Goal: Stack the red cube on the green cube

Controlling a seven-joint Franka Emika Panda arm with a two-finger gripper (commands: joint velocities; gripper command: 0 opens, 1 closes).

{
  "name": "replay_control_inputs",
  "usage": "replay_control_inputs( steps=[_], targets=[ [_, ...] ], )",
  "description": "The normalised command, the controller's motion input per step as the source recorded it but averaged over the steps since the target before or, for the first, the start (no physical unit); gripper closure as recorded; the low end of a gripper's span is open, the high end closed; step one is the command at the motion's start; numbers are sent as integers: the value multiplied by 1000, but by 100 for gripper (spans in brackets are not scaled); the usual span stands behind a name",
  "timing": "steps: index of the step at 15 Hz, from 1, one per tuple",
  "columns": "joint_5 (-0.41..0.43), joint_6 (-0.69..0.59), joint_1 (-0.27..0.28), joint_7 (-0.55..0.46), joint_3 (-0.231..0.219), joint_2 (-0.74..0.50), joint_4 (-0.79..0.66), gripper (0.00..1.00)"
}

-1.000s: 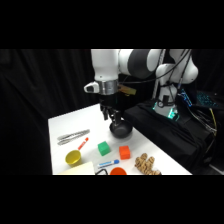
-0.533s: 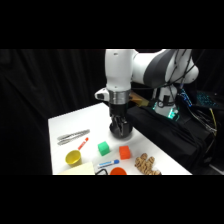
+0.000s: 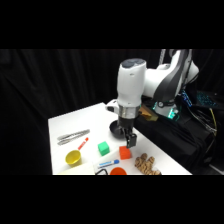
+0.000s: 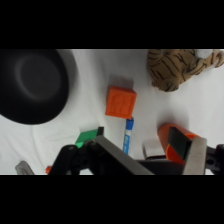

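The red cube (image 3: 124,152) sits on the white table near its front right. The green cube (image 3: 103,148) stands a short way to its left, apart from it. My gripper (image 3: 131,140) hangs well above and behind the red cube, not touching it. In the wrist view the red cube (image 4: 120,102) lies in full sight beyond the fingers. The green cube (image 4: 87,136) is partly hidden by the black linkage. My gripper (image 4: 150,144) is open, with nothing between its fingers.
A black bowl (image 3: 117,129) sits right behind the gripper. A blue marker (image 3: 109,163), a red-orange cup (image 3: 117,171) and a tiger-striped toy (image 3: 145,162) lie along the front edge. Further left are a yellow cup (image 3: 73,158), a red-tipped marker (image 3: 82,143) and metal tongs (image 3: 72,135).
The arm has swung right and come down, carrying the gripper from above the black bowl to well above the red cube. Nothing on the table has moved.
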Motion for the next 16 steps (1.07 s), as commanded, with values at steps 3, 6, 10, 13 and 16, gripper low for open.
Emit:
replay_control_inputs(
  steps=[3, 6, 10, 13, 16],
  targets=[
    [-125, 328, 94, 197, -82, 129, -86, 0],
    [-89, 291, 105, 133, -119, 102, -89, 0],
    [-20, 251, 120, 67, -113, 67, -73, 0],
    [-8, 242, 136, 66, -132, 49, -69, 0],
    [-10, 238, 139, 73, -142, 37, -82, 0]
  ],
)
